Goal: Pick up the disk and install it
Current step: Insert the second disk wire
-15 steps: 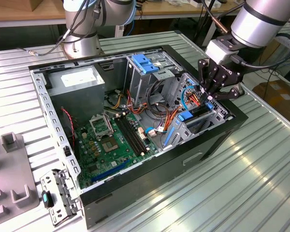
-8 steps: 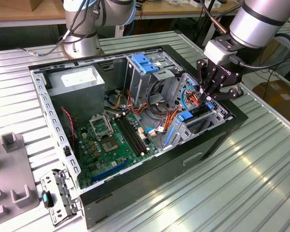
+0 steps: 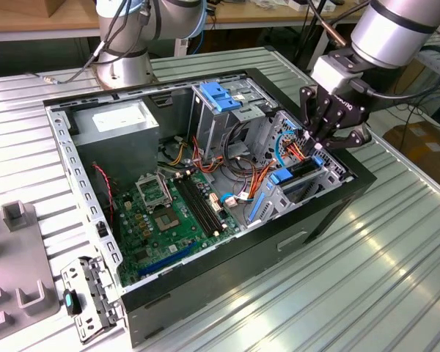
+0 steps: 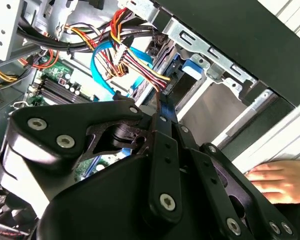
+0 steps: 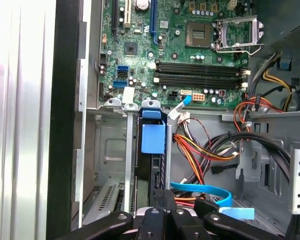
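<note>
Black fingers point down into the drive cage at the front of the open computer case. They are drawn together, though whether they pinch anything cannot be told. The disk stands on edge in its slot, blue rail tab showing, directly beneath the fingers. A person's hand rests on the ribbed counter beside the case.

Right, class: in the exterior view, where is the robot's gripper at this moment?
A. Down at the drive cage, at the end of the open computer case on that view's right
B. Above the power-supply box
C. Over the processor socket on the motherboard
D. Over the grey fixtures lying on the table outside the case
A: the gripper sits low over the drive cage among the cables, well away from the motherboard and the power-supply box.
</note>
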